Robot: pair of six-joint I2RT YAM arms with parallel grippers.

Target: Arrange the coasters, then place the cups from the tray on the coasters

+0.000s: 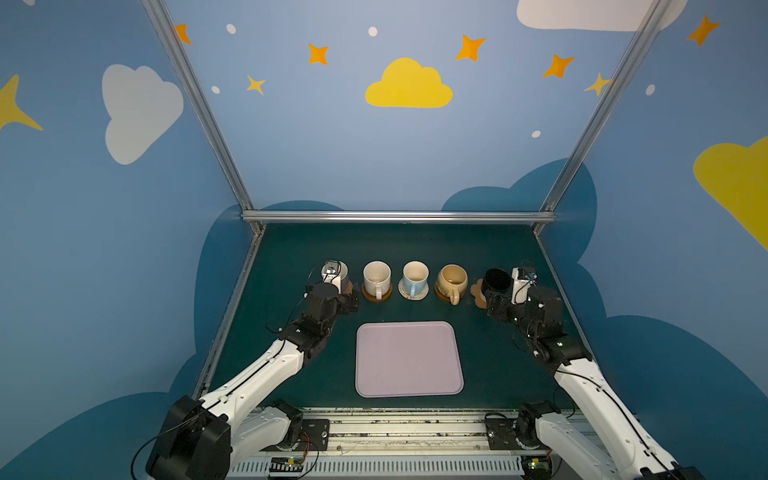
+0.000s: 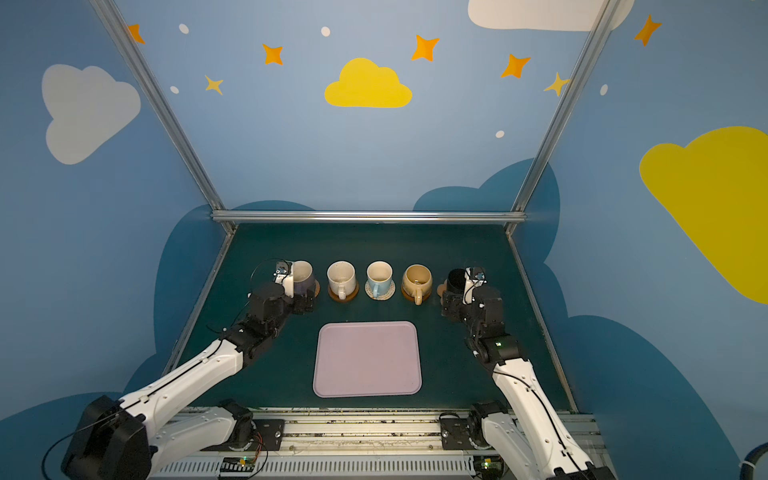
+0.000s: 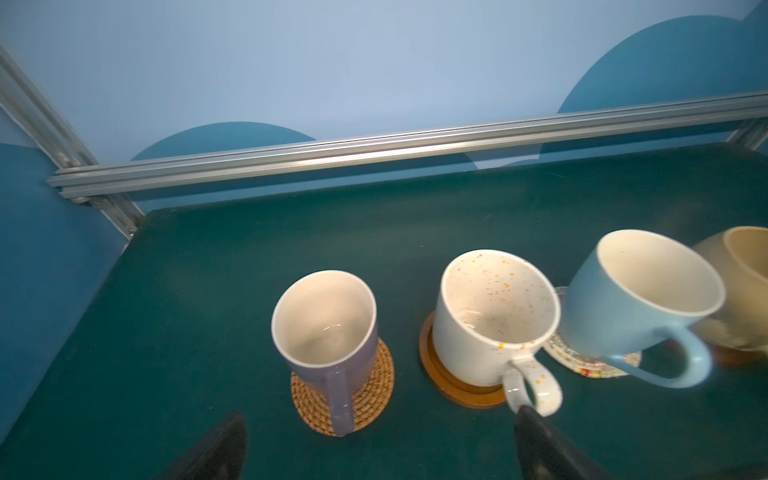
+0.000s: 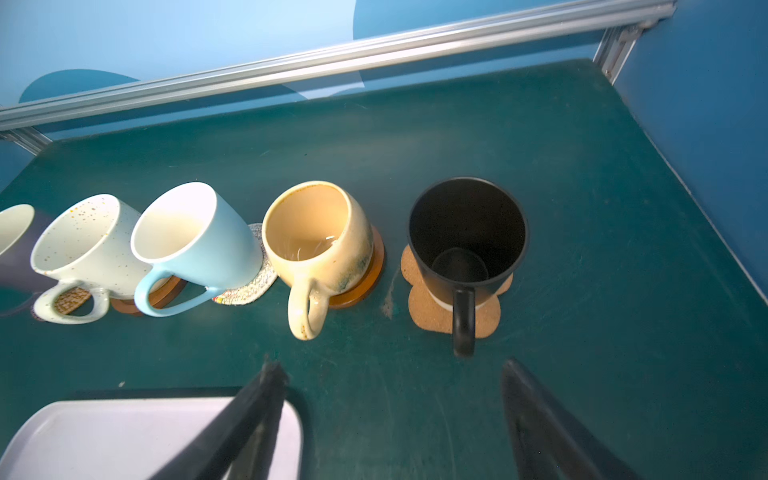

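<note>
Our right gripper [image 4: 390,365] hangs wide open, empty, just short of the black mug [image 4: 467,232], upright on its cork paw coaster [image 4: 428,309]; our left gripper [image 3: 380,413] gapes empty too.

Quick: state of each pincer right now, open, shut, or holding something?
Left pincer: open, holding nothing, clear of the lilac handled mug.
Right pincer: open, holding nothing, clear of the black handled mug.

In a top view the left arm [image 1: 324,305] half hides the lilac mug [image 1: 345,281]; in the left wrist view the mustard mug [image 3: 746,257] is blurred, cropped.
</note>
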